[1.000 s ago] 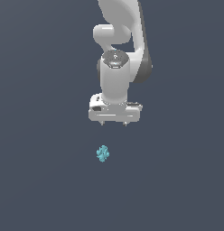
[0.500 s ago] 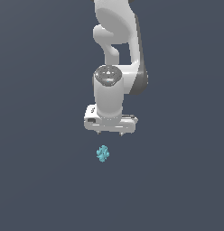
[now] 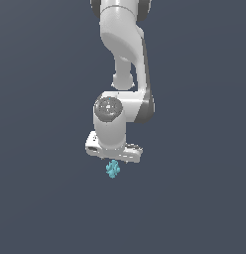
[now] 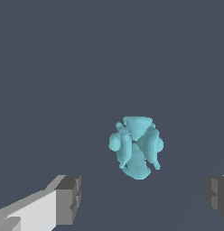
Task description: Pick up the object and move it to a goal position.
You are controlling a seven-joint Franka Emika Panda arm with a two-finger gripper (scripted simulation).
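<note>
The object (image 3: 113,169) is a tiny lumpy cyan clump lying on the dark grey floor. In the exterior view my white gripper (image 3: 114,161) hangs right above it, its body almost touching the clump's upper edge. The wrist view shows the object (image 4: 136,146) large, just ahead of the gap between the two fingers. The gripper (image 4: 143,198) is open. One grey fingertip (image 4: 69,198) and the other fingertip (image 4: 217,196) stand wide apart, and neither touches the clump.
A plain dark grey floor (image 3: 194,208) fills both views. The white arm (image 3: 126,54) rises from the gripper to the upper edge of the exterior view.
The arm has come down and shifted a little to the exterior view's left, so the gripper now sits just over the clump. The clump has not moved.
</note>
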